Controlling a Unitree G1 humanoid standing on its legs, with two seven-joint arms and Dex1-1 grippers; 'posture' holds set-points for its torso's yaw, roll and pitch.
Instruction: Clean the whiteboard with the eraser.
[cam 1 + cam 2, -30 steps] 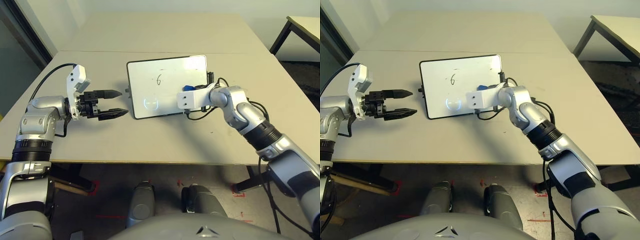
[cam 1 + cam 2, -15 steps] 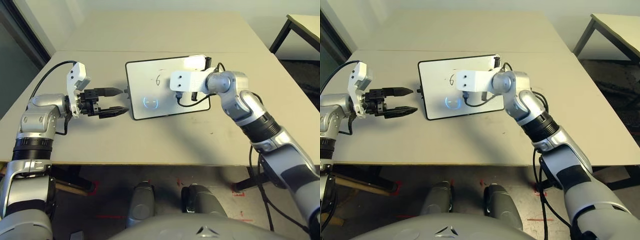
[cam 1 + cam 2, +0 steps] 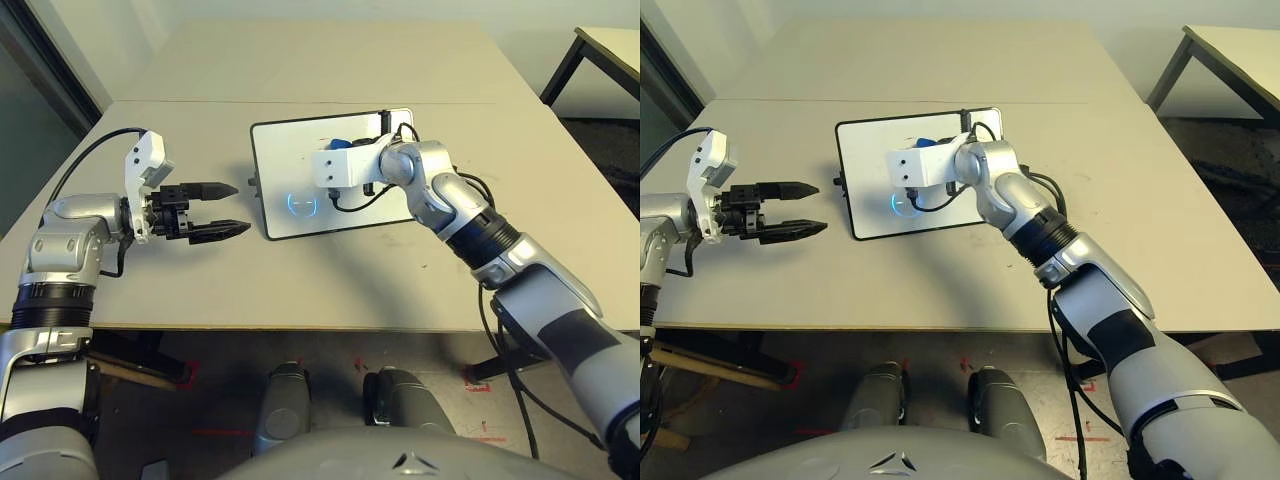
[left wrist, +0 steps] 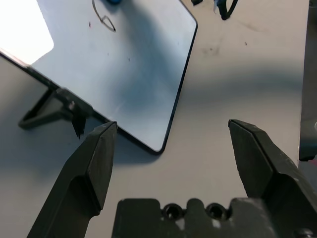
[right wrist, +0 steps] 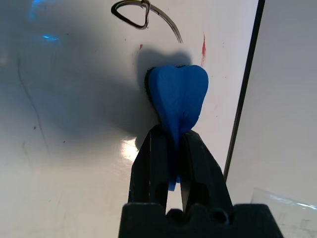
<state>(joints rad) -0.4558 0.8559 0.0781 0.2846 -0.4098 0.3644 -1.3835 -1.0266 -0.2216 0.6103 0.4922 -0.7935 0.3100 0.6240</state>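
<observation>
The whiteboard [image 3: 290, 175] stands propped at a tilt on the beige table, in front of me at centre. My right gripper [image 3: 345, 152] reaches over its far middle, shut on the blue eraser [image 3: 340, 143]. In the right wrist view the eraser [image 5: 178, 94] is pinched between the black fingers [image 5: 148, 168] and pressed on the board, just short of a curled pen mark [image 5: 143, 10]. My left gripper [image 3: 228, 208] hovers open and holding nothing just left of the board's left edge. Its wrist view shows a corner of the whiteboard [image 4: 124, 64] beyond the fingers [image 4: 94, 163].
A grey knob [image 4: 54, 106] sticks out of the board's left side, close to my left fingertips. A black cable [image 3: 365, 200] from my right wrist loops over the board. The table [image 3: 300, 280] has bare room around the board. A second table [image 3: 605, 45] stands far right.
My right gripper has swept the eraser from the board's near right part up and leftward to its far middle. The left gripper has stayed beside the board, still open.
</observation>
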